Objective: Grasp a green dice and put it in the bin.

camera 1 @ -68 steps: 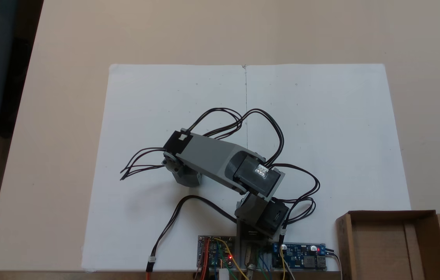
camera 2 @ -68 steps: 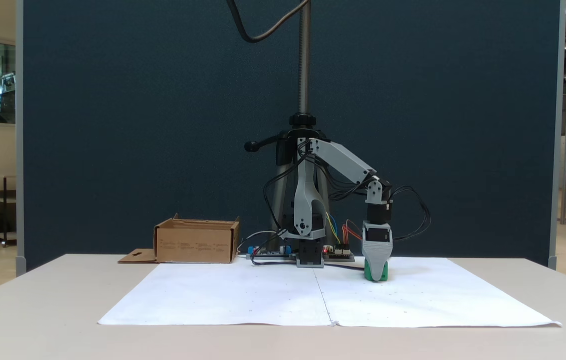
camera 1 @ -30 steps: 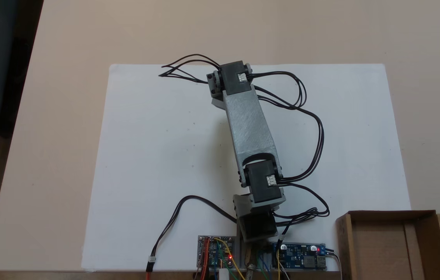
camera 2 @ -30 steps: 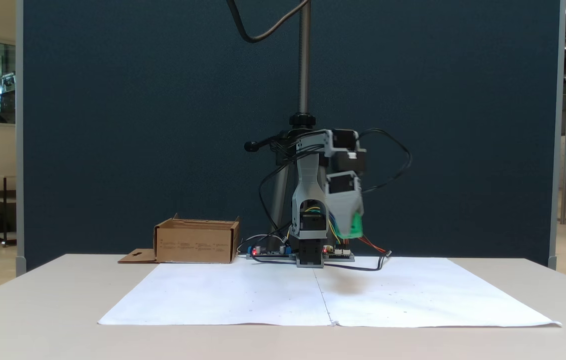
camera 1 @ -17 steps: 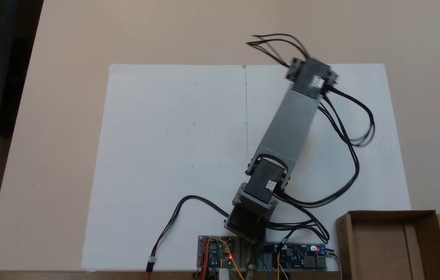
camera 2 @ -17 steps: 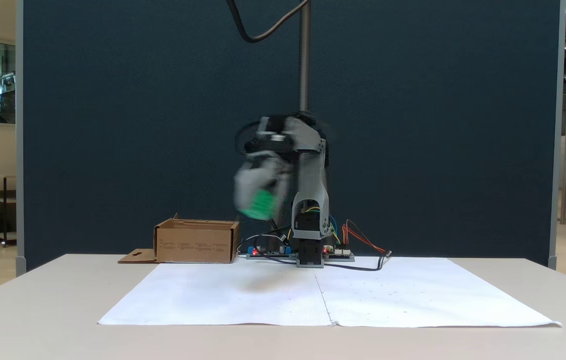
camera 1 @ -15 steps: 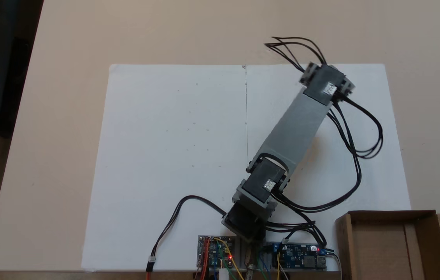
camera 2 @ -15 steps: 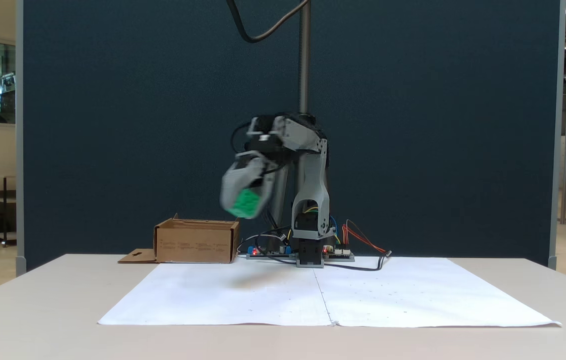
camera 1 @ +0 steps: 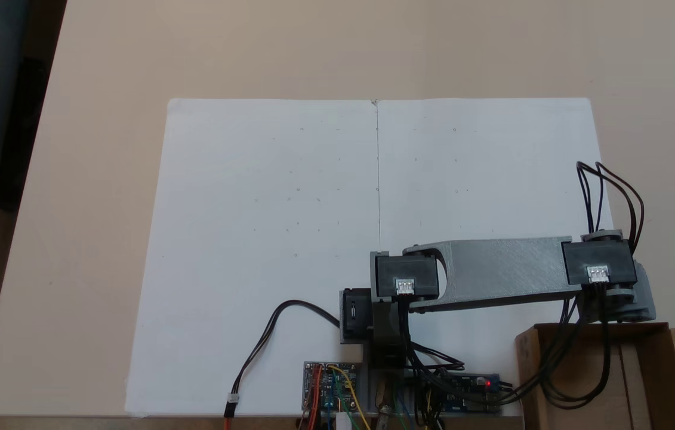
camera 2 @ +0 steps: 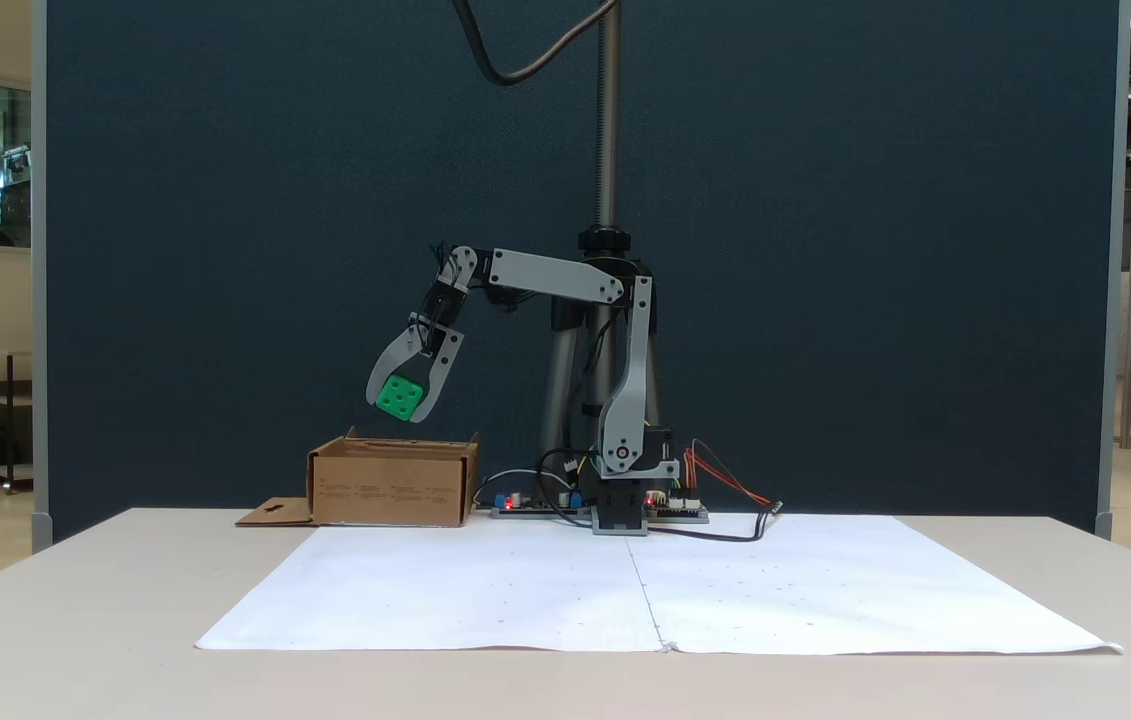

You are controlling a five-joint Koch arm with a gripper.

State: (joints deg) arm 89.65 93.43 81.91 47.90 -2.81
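Side-on fixed view: the arm's upper link rises from its base near the back edge of the tabletop (camera 2: 75,600) and the forearm reaches level toward the left of this view, with the wrist bent downward. The pincer (camera 2: 402,408) hangs in the air with its two grey jaws curved around the green dice (camera 2: 399,397), gripping it on opposite sides; the dice sits between the jaw tips, one pipped face turned toward the camera, tilted on a corner. The dice is well clear of the tabletop and higher than the bin but still short of its open top, apart from its rim. The bin stands at the back edge of the tabletop, left of the arm's base in this view, with its flap lying flat on the tabletop to its left. White paper sheets (camera 2: 660,590) cover the middle of the tabletop. Top-down fixed view: the grey forearm stretches toward the right of this view, and its black wrist motor (camera 1: 598,272) lies a little beyond the far wall of the bin (camera 1: 659,370), which stands at the near right corner of the tabletop (camera 1: 104,77). Black cables loop from the wrist down across the bin's interior. Circuit boards (camera 1: 331,388) sit at the near edge beside the arm's base.
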